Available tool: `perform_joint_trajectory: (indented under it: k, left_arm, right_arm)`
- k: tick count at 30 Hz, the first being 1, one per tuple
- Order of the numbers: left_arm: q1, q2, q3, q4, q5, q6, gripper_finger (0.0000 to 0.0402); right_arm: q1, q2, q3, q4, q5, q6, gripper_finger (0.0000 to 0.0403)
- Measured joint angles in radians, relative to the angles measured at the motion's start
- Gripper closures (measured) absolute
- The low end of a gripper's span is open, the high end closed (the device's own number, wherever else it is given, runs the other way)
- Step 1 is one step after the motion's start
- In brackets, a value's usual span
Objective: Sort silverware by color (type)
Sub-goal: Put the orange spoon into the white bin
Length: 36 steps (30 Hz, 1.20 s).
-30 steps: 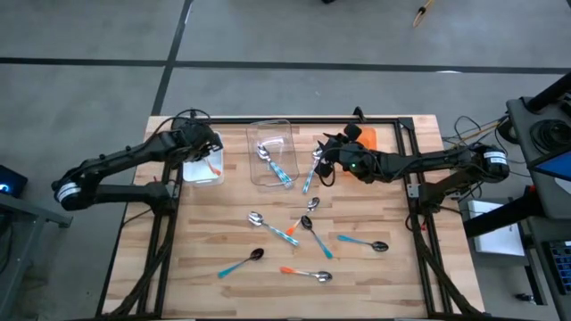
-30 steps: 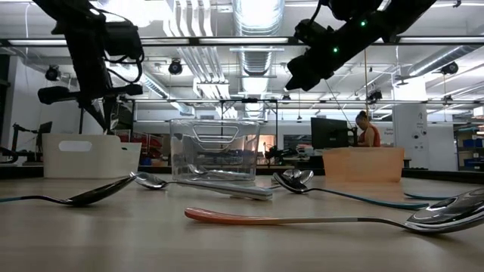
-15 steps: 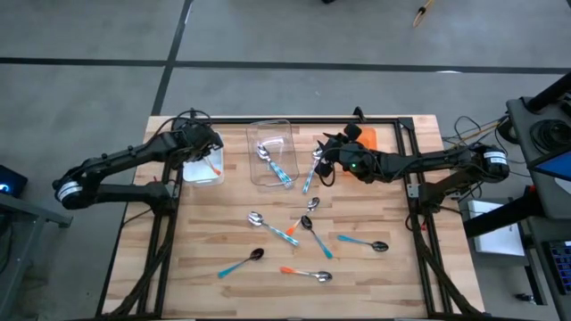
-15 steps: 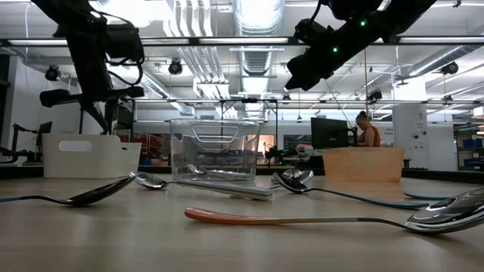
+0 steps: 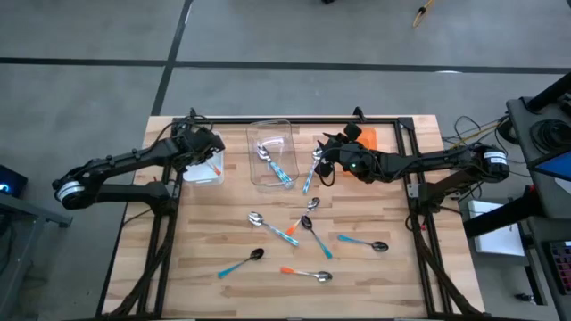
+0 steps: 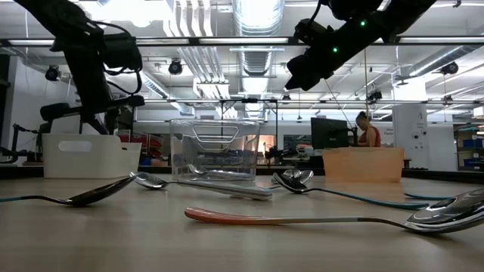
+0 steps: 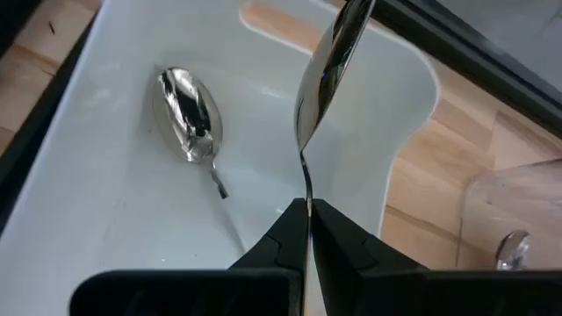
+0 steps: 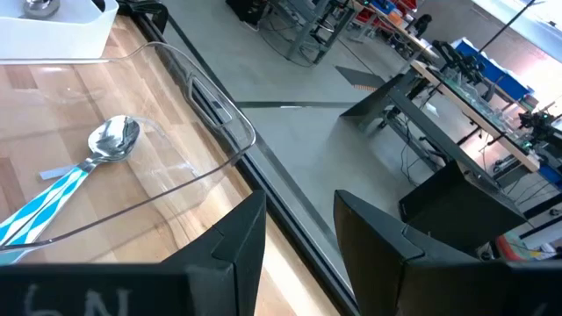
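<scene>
My left gripper [image 7: 307, 211] is shut on a silver-bowled spoon [image 7: 327, 66] above the white bin [image 5: 190, 173]. A second silver spoon [image 7: 189, 112] lies on that bin's floor, and an orange handle [image 5: 217, 168] shows in the bin from above. My right gripper [image 8: 299, 219] is open and holds nothing. It hovers at the right side of the clear bin [image 5: 272, 134], which holds a blue-handled spoon [image 8: 110, 140]. Another blue-handled spoon [image 5: 309, 181] lies just beside it. Several spoons [image 5: 308, 225] lie loose on the table's middle and near part. My left gripper pinches the spoon between its two fingers at the thin neck [image 7: 306, 186] just below the bowl. The fingers lie along the spoon. The bowl [image 7: 320, 88] sticks out beyond the fingertips, lifted clear over the white bin; the handle is hidden behind the fingers.
An orange bin [image 5: 368, 138] stands at the far right of the table, behind my right gripper. The three bins line the far edge. Loose spoons with orange, teal and blue handles [image 5: 321, 276] cross the near half. A person [image 6: 368, 130] sits far off in the room.
My left gripper has dipped and tipped a little over the white bin, still shut on its spoon.
</scene>
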State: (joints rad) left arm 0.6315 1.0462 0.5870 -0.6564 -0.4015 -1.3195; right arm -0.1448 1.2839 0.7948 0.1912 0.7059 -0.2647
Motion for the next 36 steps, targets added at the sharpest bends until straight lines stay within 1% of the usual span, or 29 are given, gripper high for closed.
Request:
perform_joint_trajectory:
  k: [7,18,25,30,36]
  left_arm:
    - [0.0,0.0,-0.043,0.011,0.023,-0.029,0.0402]
    - [0.0,0.0,-0.043,0.016,0.022,-0.043,0.0402]
    - [0.0,0.0,-0.046,0.005,0.051,-0.072,0.0402]
    - [0.0,0.0,-0.047,0.0,0.053,-0.086,0.0401]
    - [0.0,0.0,-0.047,-0.002,0.053,-0.086,0.0374]
  right_arm:
    - [0.0,0.0,0.0,0.001,0.0,0.0,0.0275]
    - [0.0,0.0,0.0,0.007,0.0,-0.001,0.0275]
    - [0.0,0.0,0.0,0.007,0.0,-0.001,0.0275]
    - [0.0,0.0,0.0,0.007,0.0,-0.007,0.0275]
    - [0.0,0.0,0.0,0.006,0.0,-0.007,0.0275]
